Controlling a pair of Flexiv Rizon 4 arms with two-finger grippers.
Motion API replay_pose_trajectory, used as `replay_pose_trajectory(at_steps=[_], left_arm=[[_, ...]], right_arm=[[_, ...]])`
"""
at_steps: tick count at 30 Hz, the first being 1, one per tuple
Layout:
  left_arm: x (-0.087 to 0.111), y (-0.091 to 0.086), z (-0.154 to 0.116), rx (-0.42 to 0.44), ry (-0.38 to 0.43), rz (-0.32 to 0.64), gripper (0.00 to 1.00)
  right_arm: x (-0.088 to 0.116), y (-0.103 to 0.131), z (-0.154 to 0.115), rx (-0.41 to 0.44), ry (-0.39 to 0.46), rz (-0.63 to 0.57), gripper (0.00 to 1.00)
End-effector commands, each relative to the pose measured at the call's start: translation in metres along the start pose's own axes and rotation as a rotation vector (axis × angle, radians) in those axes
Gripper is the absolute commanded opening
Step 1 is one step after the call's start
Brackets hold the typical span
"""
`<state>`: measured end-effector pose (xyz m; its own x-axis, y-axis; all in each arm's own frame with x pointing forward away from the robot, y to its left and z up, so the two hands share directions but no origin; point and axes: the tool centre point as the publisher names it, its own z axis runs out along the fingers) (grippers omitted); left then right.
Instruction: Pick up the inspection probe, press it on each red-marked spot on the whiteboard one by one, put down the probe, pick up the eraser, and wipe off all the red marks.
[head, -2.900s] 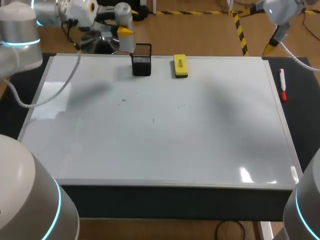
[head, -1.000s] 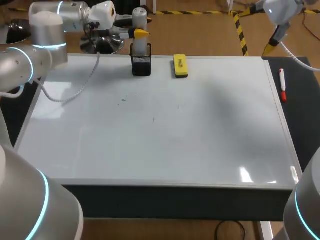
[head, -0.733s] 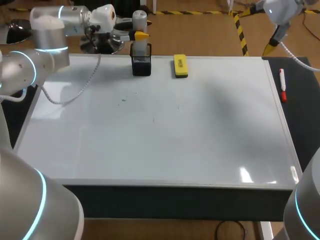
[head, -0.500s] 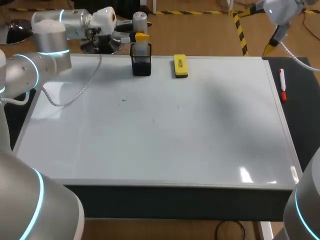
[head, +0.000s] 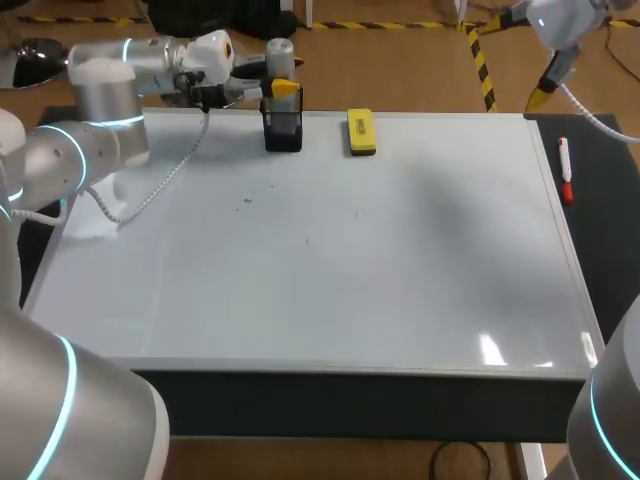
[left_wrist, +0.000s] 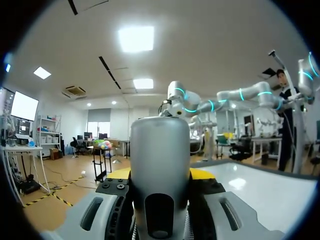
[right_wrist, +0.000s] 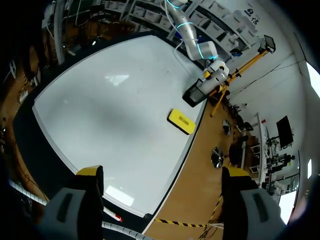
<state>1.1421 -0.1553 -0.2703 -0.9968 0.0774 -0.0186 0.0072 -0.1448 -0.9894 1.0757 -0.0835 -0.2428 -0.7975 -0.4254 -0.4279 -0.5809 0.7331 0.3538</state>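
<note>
**Your left end effector (head: 277, 90) is pinching the inspection probe (left_wrist: 160, 160) over the black mesh holder (head: 283, 132) at the whiteboard's far edge.**
You are looking at a smooth silver cylinder with a rounded top, standing upright between the fingers; whether its lower end is inside the holder or just above it cannot be told. The yellow block eraser (head: 361, 132) is lying just right of the holder, its dark print too small to read. The glossy whiteboard (head: 330, 300) is carrying a few faint dark specks (head: 247, 200). A red marker (head: 565, 172) is resting on the dark table (head: 600, 200) at the right. Your right end effector (right_wrist: 162, 175) is hanging high above the board, fingers spread wide.
</note>
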Motion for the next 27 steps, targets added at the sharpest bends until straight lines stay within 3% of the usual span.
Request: replay_pose_trajectory(at_steps=[1,7,8,9,10,22,27], left_arm=[[-0.008,0.006,-0.002,0.008,0.019,-0.004,0.0],[-0.006,0.005,-0.001,-0.004,0.009,0.002,0.0],[-0.005,0.004,-0.001,-0.007,0.006,0.005,0.15],[-0.005,0.003,0.0,-0.009,0.003,0.008,0.48],[-0.005,0.002,0.0,-0.013,0.002,0.011,1.0],[-0.002,-0.001,0.0,-0.016,-0.005,0.011,1.0],[0.0,-0.011,-0.012,-0.032,-0.025,0.034,1.0]], right_arm=[[0.0,0.0,-0.001,0.002,0.004,-0.001,1.0],[0.0,0.0,-0.001,0.002,0.004,-0.001,1.0],[0.0,0.0,-0.001,0.002,0.004,-0.001,1.0],[0.0,0.0,-0.001,0.002,0.004,-0.001,1.0],[0.0,0.0,-0.001,0.002,0.004,-0.001,1.0],[0.0,0.0,-0.001,0.002,0.004,-0.001,1.0],[0.0,0.0,-0.001,0.002,0.004,-0.001,1.0]])
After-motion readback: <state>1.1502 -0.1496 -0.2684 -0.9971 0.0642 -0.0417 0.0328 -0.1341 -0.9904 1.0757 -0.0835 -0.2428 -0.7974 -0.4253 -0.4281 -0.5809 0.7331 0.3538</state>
